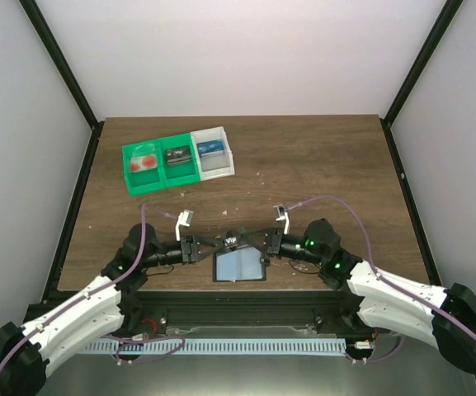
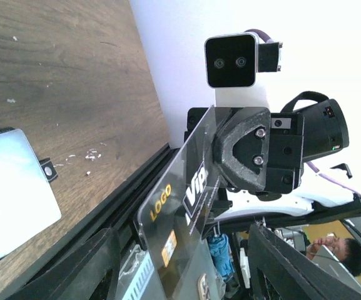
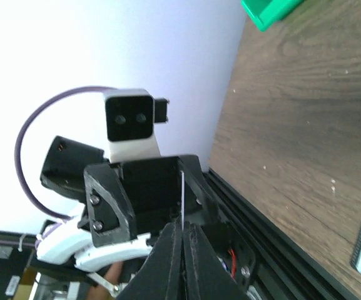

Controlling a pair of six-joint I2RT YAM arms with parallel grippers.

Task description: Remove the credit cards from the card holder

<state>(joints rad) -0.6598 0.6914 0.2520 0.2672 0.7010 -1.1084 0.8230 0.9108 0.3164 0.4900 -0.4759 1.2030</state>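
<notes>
Card holder lies open and flat at the near edge of the counter, about midway along it, pale inner face up. Right above it, the two arms are nose to nose!

The right tool is pressed tight together, pinching a glossy card lettered LOGO and VIP, by the look of it one of the credit cards. The card stands on edge, up off the counter, and shows as a hairline from the right wrist. The left tool stands spread, one finger on each side of that card, and I see no contact.

So this reads as a handover, with the right side carrying the load. Doing it well means the left fingers closing on the card, then the right letting go and backing straight out along the card's plane, fingers wide, so nothing clips a face and twists it. The right pinch seems to sit near one end, so the long free end could swing. I'd want a firm squeeze and a slow, level carry.

Over by the far left corner waits the green-and-white tray, cards already in its compartments, probably the destination. The card should go in low and flat, not dropped from height.
</notes>
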